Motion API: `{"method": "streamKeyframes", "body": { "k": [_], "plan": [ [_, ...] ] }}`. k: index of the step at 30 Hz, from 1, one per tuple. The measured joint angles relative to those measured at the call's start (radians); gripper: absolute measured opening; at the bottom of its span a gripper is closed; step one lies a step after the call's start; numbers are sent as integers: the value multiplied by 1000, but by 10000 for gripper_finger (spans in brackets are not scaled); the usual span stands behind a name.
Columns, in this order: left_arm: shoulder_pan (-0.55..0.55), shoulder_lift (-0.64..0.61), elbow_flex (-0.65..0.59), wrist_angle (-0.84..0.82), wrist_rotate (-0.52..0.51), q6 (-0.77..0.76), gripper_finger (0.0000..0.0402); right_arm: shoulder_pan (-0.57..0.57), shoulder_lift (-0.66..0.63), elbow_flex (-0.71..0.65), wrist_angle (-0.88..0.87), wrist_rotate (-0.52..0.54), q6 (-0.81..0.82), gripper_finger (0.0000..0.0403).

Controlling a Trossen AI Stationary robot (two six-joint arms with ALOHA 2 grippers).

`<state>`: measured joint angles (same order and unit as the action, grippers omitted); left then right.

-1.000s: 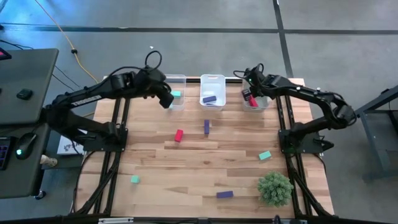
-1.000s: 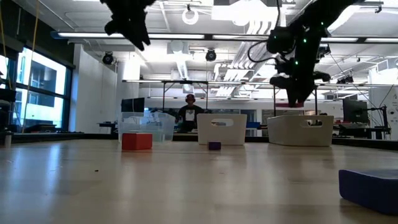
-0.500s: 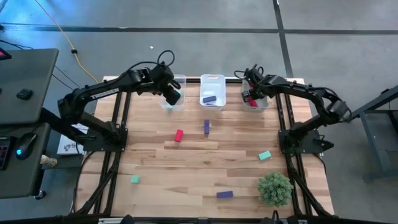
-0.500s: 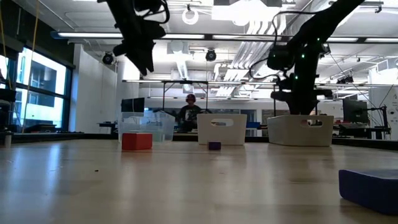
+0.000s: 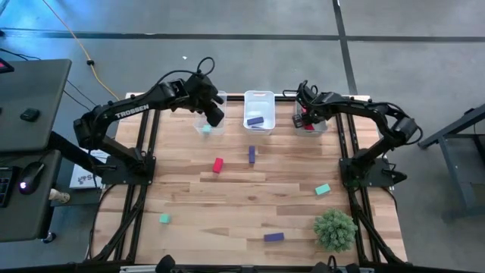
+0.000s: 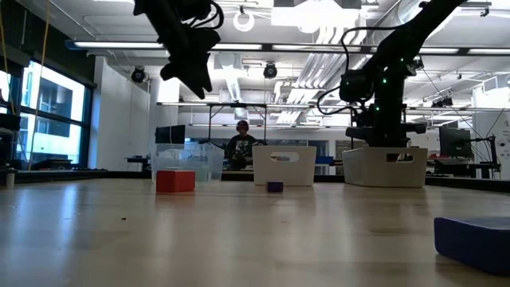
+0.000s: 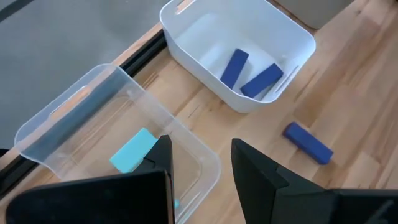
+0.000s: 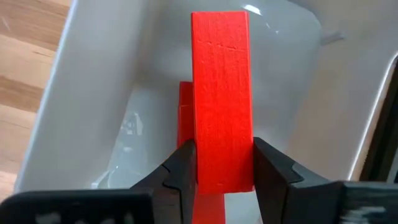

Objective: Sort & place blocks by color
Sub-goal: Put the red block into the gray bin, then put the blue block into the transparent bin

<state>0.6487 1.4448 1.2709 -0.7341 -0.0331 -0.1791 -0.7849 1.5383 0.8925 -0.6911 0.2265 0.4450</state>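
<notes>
My right gripper (image 5: 302,119) is low in the white right bin (image 5: 316,127), shut on a red bar (image 8: 222,93). Another red bar (image 8: 184,118) lies on that bin's floor beneath it. My left gripper (image 7: 199,163) is open above the clear left bin (image 7: 56,118), which holds a teal block (image 7: 132,150). The middle white bin (image 7: 292,37) holds two purple bars (image 7: 234,67). Loose on the table are a red bar (image 5: 218,164), purple bars (image 5: 251,155) (image 5: 273,236) and teal pieces (image 5: 323,189) (image 5: 164,219). My right gripper pinches the red bar between its two fingers (image 8: 183,168), on the bar's long side faces near one end (image 8: 222,171). The bar runs on to one side of the fingertips, crosswise to them, about level in the bin. Whether its far end touches the bin floor, I cannot tell.
The three bins stand in a row along the far edge of the table. A fuzzy green plant ball (image 5: 335,229) sits near the table's near right corner. A person (image 6: 241,143) shows in the room beyond the table.
My left gripper has moved toward the table's right, from beside the clear bin to over it, and come slightly down. My right gripper has gone down into the right bin with the red bar, which now sits behind the bin's wall in the low view.
</notes>
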Motion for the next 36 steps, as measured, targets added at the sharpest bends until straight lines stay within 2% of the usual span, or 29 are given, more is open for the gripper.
{"method": "streamKeyframes", "body": {
  "k": [4,9,12,21,25,29,32,36],
  "plan": [
    [0,0,0,0,0,0,81,0,0,0,0,-19,0,107],
    [0,0,0,-1,0,-6,81,0,0,0,0,-21,0,169],
    [0,0,0,-1,1,-28,82,0,0,1,-2,-21,0,183],
    [0,0,0,-2,53,-39,116,0,0,63,-48,-21,-19,173],
    [0,0,0,-12,53,-98,140,0,0,111,-115,-20,-36,171],
    [0,0,0,-94,78,-123,155,0,0,163,-200,-4,-66,171],
    [-7,0,0,-185,121,-116,156,0,0,202,-260,19,-79,171],
    [-45,-8,0,-309,126,-98,155,0,-6,244,-293,27,-98,171]
  ]
}}
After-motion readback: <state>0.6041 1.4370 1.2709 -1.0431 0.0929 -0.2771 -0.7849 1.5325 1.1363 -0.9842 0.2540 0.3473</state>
